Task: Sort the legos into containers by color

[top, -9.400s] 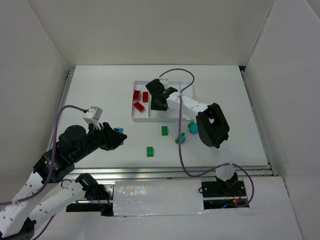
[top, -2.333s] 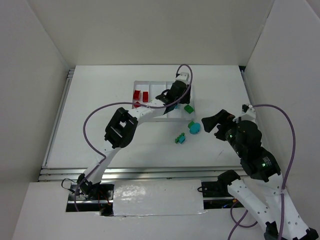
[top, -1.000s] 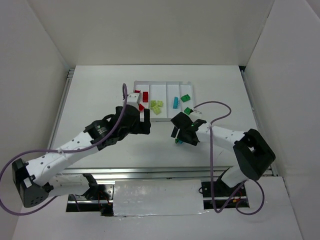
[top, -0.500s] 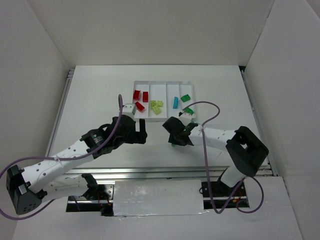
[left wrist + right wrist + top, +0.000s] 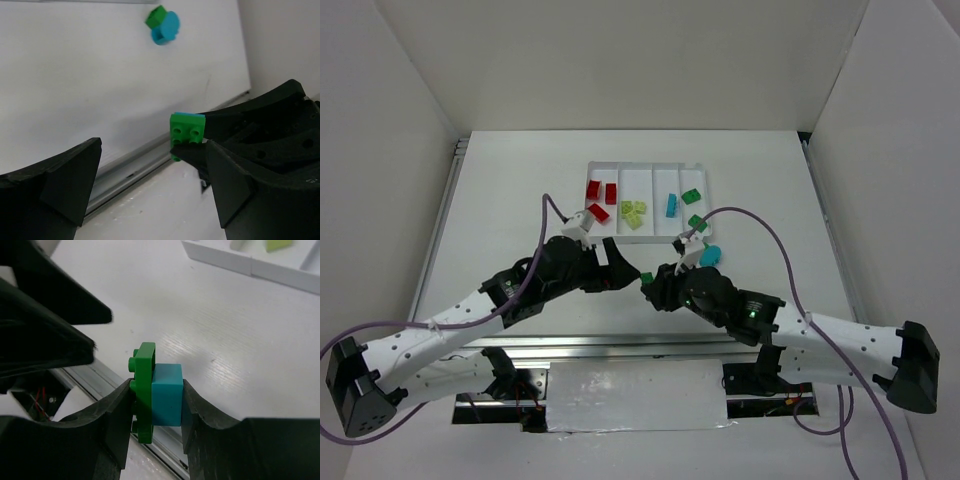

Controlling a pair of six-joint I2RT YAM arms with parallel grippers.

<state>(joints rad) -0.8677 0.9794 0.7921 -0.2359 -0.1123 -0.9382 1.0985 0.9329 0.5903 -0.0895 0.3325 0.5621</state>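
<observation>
My right gripper point(image 5: 157, 400) is shut on a green plate lego point(image 5: 146, 390) joined to a cyan brick point(image 5: 167, 395), held off the table near its front edge. From above this pair point(image 5: 646, 278) hangs between both grippers. The left gripper point(image 5: 150, 185) is open, its fingers point(image 5: 65, 175) wide apart, and the held pair point(image 5: 187, 131) shows just ahead of its right finger. A round cyan lego point(image 5: 709, 255) and a green one point(image 5: 696, 222) lie on the table. The white tray of containers point(image 5: 646, 164) holds red point(image 5: 592, 188), yellow-green point(image 5: 633, 213), cyan point(image 5: 671, 205) and green point(image 5: 691, 197) legos in separate compartments.
The metal rail of the table's front edge point(image 5: 620, 345) runs just below both grippers. White walls enclose the table on three sides. Purple cables loop over each arm, the right one point(image 5: 760, 225) arching near the loose legos.
The right gripper has lifted the green-and-cyan pair off the table and carried it toward the left gripper. The left gripper has swung right and now faces it closely.
</observation>
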